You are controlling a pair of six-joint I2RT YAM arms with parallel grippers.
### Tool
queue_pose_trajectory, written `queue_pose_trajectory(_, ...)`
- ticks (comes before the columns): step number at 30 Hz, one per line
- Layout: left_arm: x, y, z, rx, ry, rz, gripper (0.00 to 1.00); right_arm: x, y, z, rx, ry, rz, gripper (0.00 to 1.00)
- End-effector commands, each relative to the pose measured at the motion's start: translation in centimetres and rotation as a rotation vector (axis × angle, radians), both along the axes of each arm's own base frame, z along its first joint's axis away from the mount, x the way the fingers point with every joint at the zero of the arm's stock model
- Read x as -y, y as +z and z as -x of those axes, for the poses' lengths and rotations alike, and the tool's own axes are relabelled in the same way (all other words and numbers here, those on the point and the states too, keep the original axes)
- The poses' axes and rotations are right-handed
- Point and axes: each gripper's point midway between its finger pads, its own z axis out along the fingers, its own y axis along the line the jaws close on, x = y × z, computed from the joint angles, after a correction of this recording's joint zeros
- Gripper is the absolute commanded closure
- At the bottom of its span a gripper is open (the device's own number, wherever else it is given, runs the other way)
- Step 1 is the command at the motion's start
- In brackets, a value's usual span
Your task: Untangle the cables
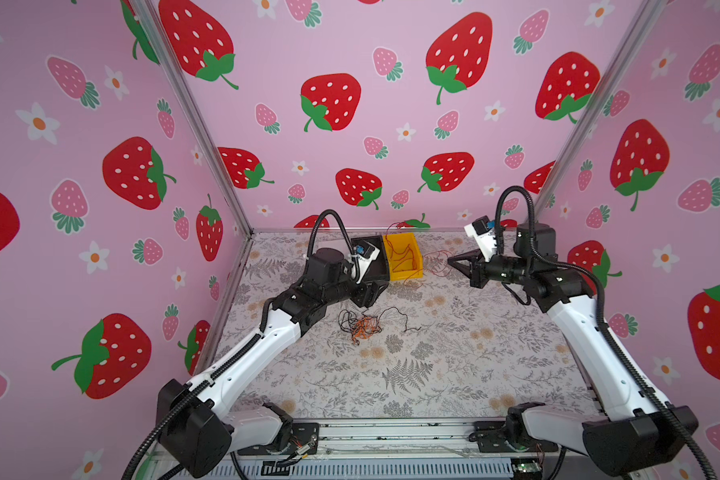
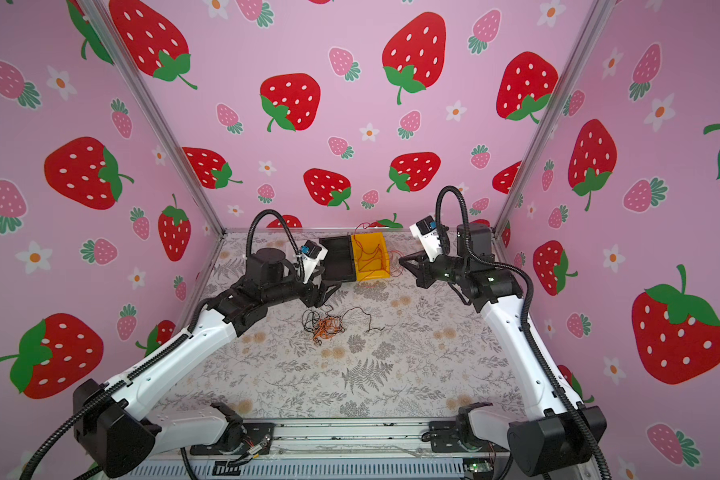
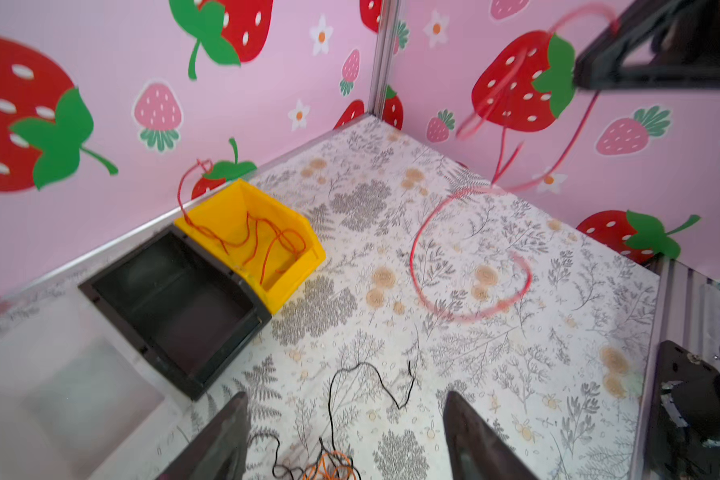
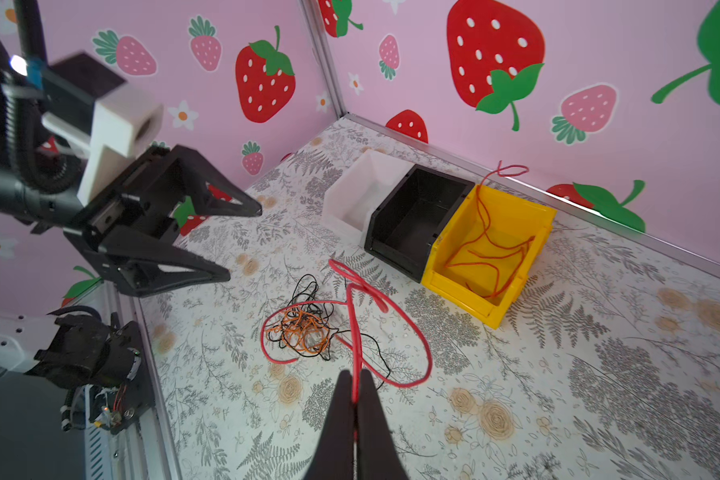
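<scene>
- Nearest, a tangle of black and orange cables (image 1: 360, 325) lay on the counter (image 1: 454, 365).
- Just beyond, the left end effector (image 4: 245, 243) hovered with jaws wide, holding nothing.
- Farther on, the right end effector (image 4: 355, 399) clamped a looping red cable (image 4: 352, 328).
- Farthest back, a yellow bin (image 4: 462, 299) held an orange-red cable (image 4: 480, 212).
</scene>
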Motion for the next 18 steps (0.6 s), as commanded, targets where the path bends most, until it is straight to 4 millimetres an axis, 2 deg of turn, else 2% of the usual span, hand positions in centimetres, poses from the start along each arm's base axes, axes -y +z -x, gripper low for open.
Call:
queue_pose_trajectory(1,2.2,4.8,-1.2,0.052,-0.073,0.063,0.28,-1.2,-0.7,0.5,0.039,0.037,0.037,1.0)
queue_pose_trajectory(5,4.2,6.3,-2.1,-0.01,-0.113,0.132,0.33,-2.4,-1.0,0.8,0.046,0.054,0.044,1.0)
queue_pose_trajectory(8,5.3,6.6,-1.5,0.0,-0.18,0.16,0.37,-2.8,-1.3,0.8,0.04,0.063,0.049,1.0)
queue_pose_trajectory(13,5.6,5.3,-0.6,0.003,-0.223,0.134,0.37,-3.2,-1.8,0.8,0.034,0.075,0.054,1.0)
queue_pose_trajectory(18,5.9,3.3,-0.8,-0.047,-0.236,0.089,0.35,-3.6,-2.1,0.7,0.032,0.084,0.051,1.0)
